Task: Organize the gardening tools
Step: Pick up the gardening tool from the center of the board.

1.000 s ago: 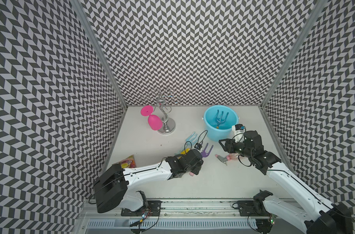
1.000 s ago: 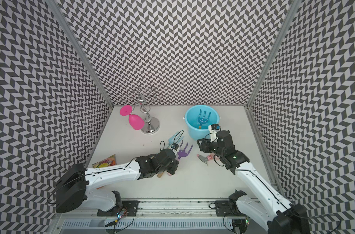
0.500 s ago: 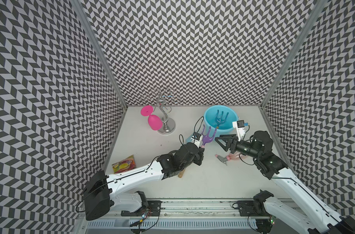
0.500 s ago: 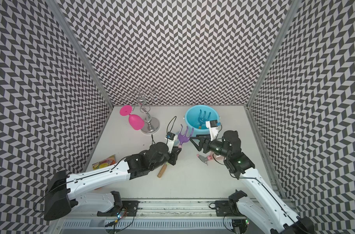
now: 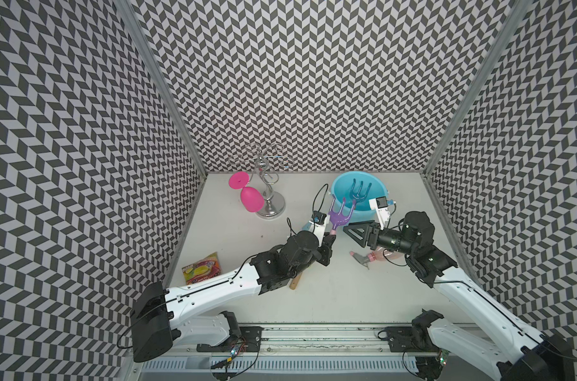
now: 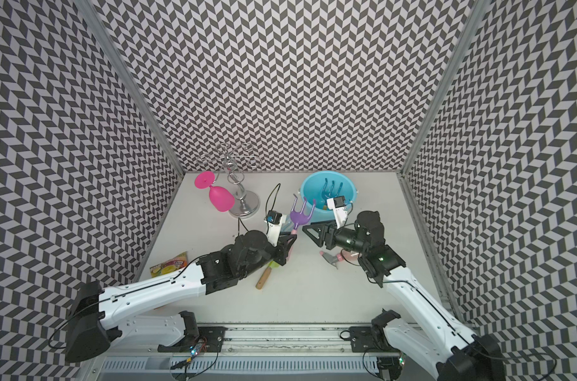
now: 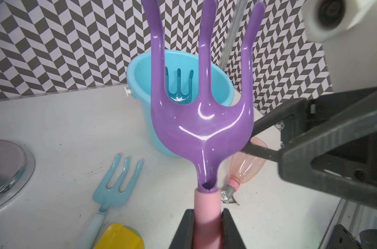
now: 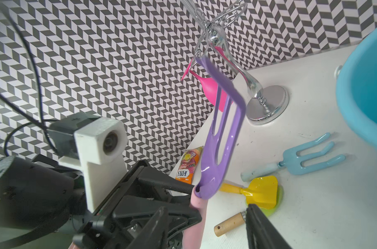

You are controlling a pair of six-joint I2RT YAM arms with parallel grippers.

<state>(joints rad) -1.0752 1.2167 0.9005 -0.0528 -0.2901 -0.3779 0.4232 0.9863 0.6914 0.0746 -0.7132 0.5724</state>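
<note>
Left wrist view: left gripper (image 7: 207, 226) clamps purple rake (image 7: 202, 120) by its handle, aloft near bucket (image 7: 140, 71).
Right gripper (image 8: 207, 209): spread, just beside rake.
Desk (image 7: 54, 129): one pale blue fork (image 7: 116, 189), one yellow scoop (image 8: 262, 191), one spray bottle (image 7: 245, 166).
Inside bucket: one blue rake (image 7: 179, 90).

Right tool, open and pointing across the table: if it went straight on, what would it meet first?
Most likely the purple rake, at its pink handle near where the left tool grips it. The right wrist view shows that handle ahead, between the open jaws of the right tool; depth is uncertain.
</note>
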